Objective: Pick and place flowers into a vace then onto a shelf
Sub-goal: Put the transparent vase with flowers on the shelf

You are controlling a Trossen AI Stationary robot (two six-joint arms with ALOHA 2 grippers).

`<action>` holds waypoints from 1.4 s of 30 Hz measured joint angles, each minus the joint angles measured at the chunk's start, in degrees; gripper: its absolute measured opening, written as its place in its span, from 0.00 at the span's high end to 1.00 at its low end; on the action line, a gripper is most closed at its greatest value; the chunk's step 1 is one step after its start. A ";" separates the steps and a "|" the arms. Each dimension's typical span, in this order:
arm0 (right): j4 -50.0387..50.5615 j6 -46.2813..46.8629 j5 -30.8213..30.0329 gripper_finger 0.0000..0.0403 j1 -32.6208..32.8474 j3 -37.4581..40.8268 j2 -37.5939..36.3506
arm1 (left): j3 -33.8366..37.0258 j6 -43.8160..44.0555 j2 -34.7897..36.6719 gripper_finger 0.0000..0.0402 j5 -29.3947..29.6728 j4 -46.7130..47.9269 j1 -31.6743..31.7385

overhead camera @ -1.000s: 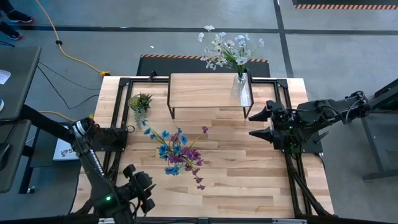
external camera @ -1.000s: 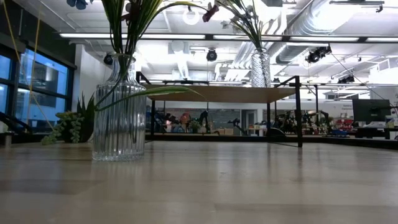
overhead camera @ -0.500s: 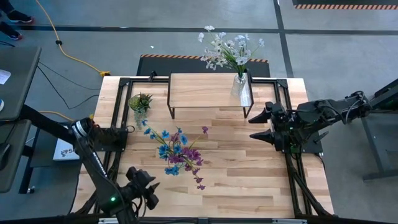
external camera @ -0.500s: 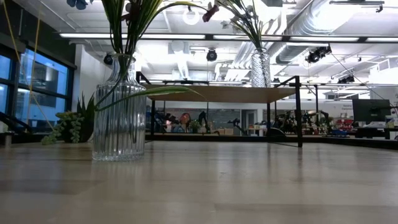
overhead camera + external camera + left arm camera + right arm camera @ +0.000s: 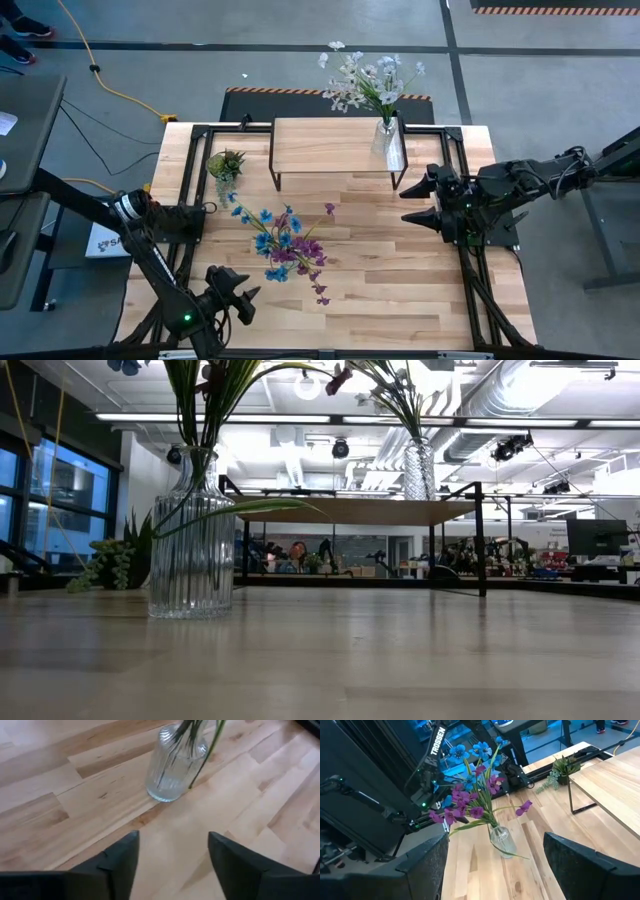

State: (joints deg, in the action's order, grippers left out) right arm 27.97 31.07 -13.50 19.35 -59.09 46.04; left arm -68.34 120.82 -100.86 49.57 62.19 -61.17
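Since a second ago, our left gripper has spread its fingers, empty, near the ribbed glass vase of purple and blue flowers before the shelf. Our right gripper waits, fingers apart. Snagged stems could topple it.

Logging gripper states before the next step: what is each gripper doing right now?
Left gripper: jaws open, holding nothing, near the table's front edge.
Right gripper: jaws open, holding nothing, at the right side.
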 joint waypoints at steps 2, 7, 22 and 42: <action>0.00 0.00 -0.02 0.21 0.00 0.00 0.00 | 0.97 -0.80 0.00 0.27 0.91 -1.52 0.00; -0.02 0.00 -0.02 0.21 0.00 0.00 0.00 | 2.65 -2.12 0.00 0.17 8.04 -4.00 0.00; -0.19 1.09 -0.51 0.21 -0.01 0.00 0.01 | 6.69 -14.27 -0.37 0.14 14.04 -15.49 6.39; -1.81 0.97 -0.02 0.21 -0.02 -0.02 0.00 | 7.41 -25.08 -0.37 0.14 18.06 -22.01 10.96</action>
State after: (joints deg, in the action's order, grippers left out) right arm 26.15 32.04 -13.52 19.33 -59.11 46.04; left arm -60.93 95.74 -101.23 67.62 40.18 -50.21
